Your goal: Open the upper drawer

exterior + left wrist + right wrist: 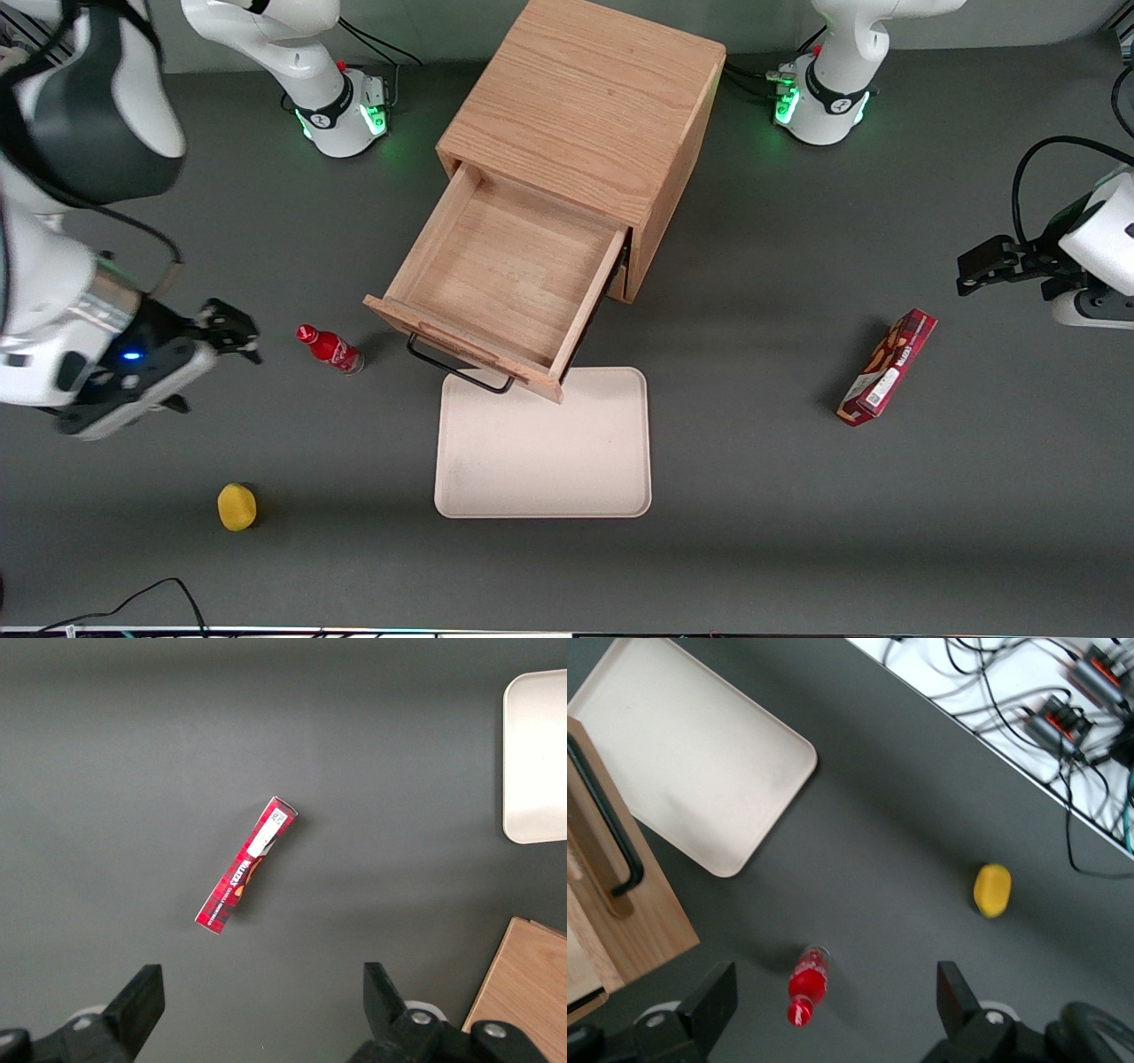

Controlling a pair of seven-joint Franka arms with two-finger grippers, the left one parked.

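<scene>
Upper drawer (509,283) standing pulled well out of the oak cabinet (585,115), bare wooden floor showing, front panel hanging over the far edge of the beige tray (542,461). Black wire handle (456,365) jutting from that front panel, seen again in the right wrist view (607,828). Gripper (232,337) hovering toward the working arm's end of the table, well apart from the handle, jaws spread wide and holding nothing, both black fingers (713,997) showing with open floor between them. Red bottle (330,348) standing upright between the gripper and the drawer front, far below the fingertips. Yellow object (236,507) sitting nearer the front camera than the bottle, apart from the tray. Red snack box (888,367) lying toward the parked arm's end, well apart from the cabinet. Grey tabletop (797,514) carrying everything.
</scene>
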